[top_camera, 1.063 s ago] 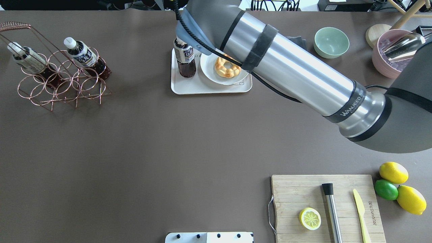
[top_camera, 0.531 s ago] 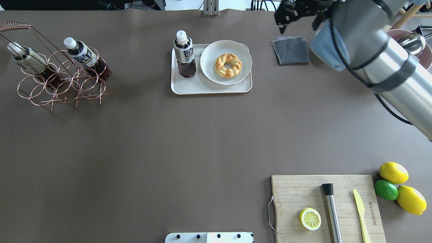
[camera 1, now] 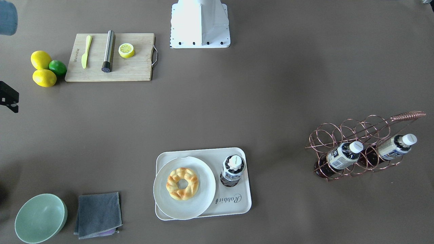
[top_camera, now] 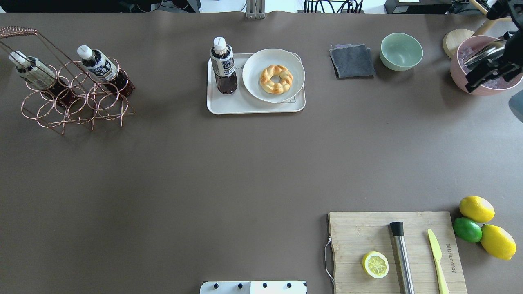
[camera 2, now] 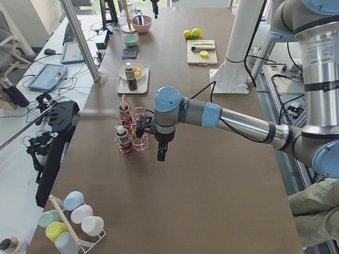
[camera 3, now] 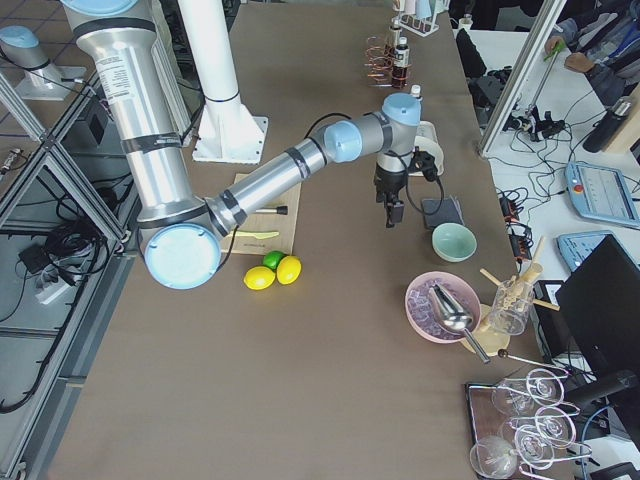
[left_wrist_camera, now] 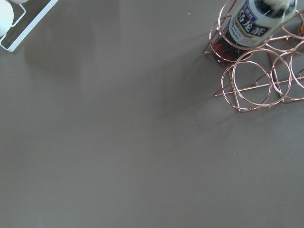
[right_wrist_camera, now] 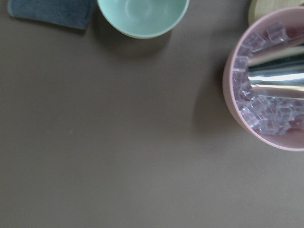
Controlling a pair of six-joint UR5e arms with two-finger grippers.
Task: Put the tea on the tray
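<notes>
One tea bottle (top_camera: 223, 65) stands upright on the left part of the white tray (top_camera: 245, 107), beside the plate; it also shows in the front view (camera 1: 232, 169) on the tray (camera 1: 234, 206). Nothing touches it. Two like bottles (top_camera: 98, 65) (top_camera: 30, 71) lie in the copper rack (top_camera: 73, 98). My right gripper (top_camera: 493, 73) is at the far right edge over the pink bowl, its fingers apart and empty. My left gripper (camera 2: 160, 152) shows only in the left side view, hanging near the rack; I cannot tell whether it is open or shut.
A round plate with a pastry (top_camera: 273, 77) fills the tray's right part. A grey cloth (top_camera: 352, 61), green bowl (top_camera: 401, 51) and pink ice bowl (top_camera: 486, 87) stand at the back right. A wooden board (top_camera: 355, 228) with lemon half and knife, and lemons (top_camera: 476, 208), are front right.
My right arm has swung away from the tray to the far right, past the cloth to the pink bowl. The bottle has stayed upright on the tray.
</notes>
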